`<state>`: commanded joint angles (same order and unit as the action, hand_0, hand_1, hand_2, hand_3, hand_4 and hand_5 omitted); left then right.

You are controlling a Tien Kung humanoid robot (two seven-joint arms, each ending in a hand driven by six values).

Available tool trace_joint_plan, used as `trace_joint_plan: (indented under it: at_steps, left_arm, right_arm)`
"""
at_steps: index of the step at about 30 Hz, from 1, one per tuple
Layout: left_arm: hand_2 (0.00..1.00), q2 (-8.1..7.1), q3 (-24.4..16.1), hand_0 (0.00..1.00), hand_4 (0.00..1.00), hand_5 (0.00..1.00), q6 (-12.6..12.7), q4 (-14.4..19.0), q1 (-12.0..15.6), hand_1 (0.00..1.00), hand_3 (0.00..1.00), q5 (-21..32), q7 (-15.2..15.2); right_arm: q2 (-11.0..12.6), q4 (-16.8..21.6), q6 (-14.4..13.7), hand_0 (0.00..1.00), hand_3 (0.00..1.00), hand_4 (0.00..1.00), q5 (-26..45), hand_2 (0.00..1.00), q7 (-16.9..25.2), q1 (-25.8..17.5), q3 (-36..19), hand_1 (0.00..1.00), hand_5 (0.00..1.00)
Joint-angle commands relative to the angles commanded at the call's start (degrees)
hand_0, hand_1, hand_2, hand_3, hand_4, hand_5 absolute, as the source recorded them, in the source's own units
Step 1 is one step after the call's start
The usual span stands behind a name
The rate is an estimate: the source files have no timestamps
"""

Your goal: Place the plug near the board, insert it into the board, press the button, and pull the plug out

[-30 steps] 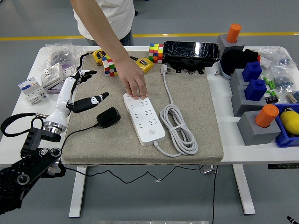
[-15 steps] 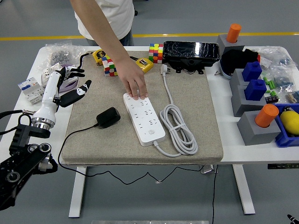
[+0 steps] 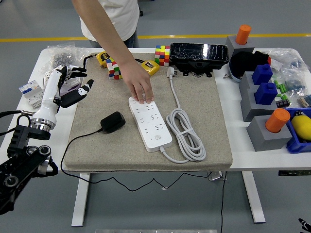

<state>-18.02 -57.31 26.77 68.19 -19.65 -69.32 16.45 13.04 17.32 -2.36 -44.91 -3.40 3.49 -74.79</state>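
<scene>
I saw my left hand (image 3: 68, 87) open, holding nothing; plug (image 3: 112, 122) lay below-right of it, board (image 3: 149, 123) farther right under a person's hand (image 3: 140, 85). No labels readable.

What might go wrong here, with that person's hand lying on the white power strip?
1. The person's hand presses on the far end of the power strip; a reach by the left robot hand toward the strip might strike it.
2. The black plug lies unplugged on the mat, its thin cord trailing over the near edge, where the arm may snag it.
</scene>
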Motion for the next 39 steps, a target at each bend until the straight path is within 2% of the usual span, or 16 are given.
trace_joint_plan:
  at_steps: [24, 39]
  left_arm:
    - [0.558, -0.43, -0.9, 0.703, 0.760, 0.201, -0.5, 1.5, -0.6, 0.649, 0.591, -0.7, -0.6]
    - [0.553, -0.57, 0.6, 0.700, 0.756, 0.200, -1.0, 1.6, 0.0, 0.636, 0.593, -1.2, -0.9]
  right_arm:
    - [0.6, -0.4, -0.1, 0.528, 0.544, 0.878, 0.3, 0.602, 0.3, 0.3, 1.4, 0.623, 0.402]
    - [0.5, -0.9, -0.1, 0.527, 0.543, 0.878, 0.3, 0.602, 0.3, -1.6, 1.4, 0.624, 0.399]
